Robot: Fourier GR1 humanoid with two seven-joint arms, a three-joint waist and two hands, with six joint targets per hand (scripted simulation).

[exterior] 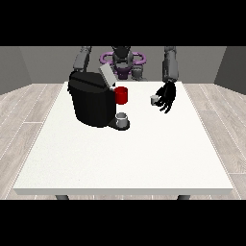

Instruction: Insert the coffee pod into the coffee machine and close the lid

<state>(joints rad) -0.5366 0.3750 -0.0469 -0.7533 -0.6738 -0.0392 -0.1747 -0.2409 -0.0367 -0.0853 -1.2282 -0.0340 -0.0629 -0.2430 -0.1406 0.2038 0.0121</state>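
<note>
Coffee pod (154, 99) sits at the fingertips of the hand at the view's right (166, 96), resting on the white table (120, 153) and off to the side of the coffee machine (92, 102); fingers appear open and splayed beside it, so I read the hand as not yet grasping the pod. Lid (106, 76) stands tilted open at the machine's top. Red part (122, 95) shows at the machine's front, beside the lid; a small grey cup (122, 117) rests on the base below. The other hand is hidden behind the machine, state unknown. Judgement: pod looks small, light and rigid-walled, probably smooth, so it could twist in the fingers; best held across its side wall, open top kept level. No brand, label or writing is legible anywhere.
</note>
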